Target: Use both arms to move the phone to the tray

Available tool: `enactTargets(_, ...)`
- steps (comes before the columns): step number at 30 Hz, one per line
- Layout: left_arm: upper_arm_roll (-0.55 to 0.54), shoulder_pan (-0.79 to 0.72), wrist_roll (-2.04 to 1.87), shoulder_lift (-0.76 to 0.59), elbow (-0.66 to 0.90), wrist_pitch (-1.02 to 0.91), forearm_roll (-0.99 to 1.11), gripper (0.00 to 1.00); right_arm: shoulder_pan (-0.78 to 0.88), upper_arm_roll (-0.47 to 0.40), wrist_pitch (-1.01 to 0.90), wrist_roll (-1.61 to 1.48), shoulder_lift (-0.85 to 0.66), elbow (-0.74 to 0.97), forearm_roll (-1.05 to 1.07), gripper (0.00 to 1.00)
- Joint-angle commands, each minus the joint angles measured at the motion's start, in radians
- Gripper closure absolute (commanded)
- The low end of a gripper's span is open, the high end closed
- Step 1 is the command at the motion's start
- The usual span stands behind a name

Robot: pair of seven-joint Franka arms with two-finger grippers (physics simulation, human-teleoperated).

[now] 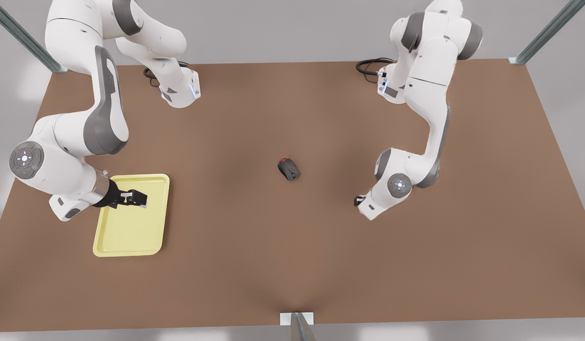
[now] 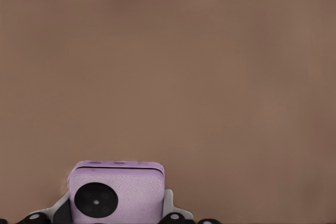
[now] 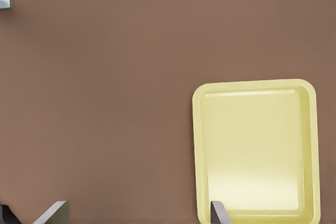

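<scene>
The left hand (image 1: 358, 201) pinches the phone (image 2: 116, 192) well apart from the tray (image 1: 131, 237), beyond the mouse (image 1: 289, 169). The right hand (image 1: 133, 198) waits spread above the tray. The carry probably needs a firm, level grip, passing clear of the mouse.

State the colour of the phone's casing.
The phone is pale lilac-pink, with a black round circle on its face. The left wrist view shows it best.
</scene>
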Motion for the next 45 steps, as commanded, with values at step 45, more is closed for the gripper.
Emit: enactTargets(45, -0.042, 0.207, 0.191, -0.410, 0.196, -0.750, 0.105, 0.00, 0.609, 0.011, 0.313, 0.895, 0.695, 0.447, -0.123, 0.00)
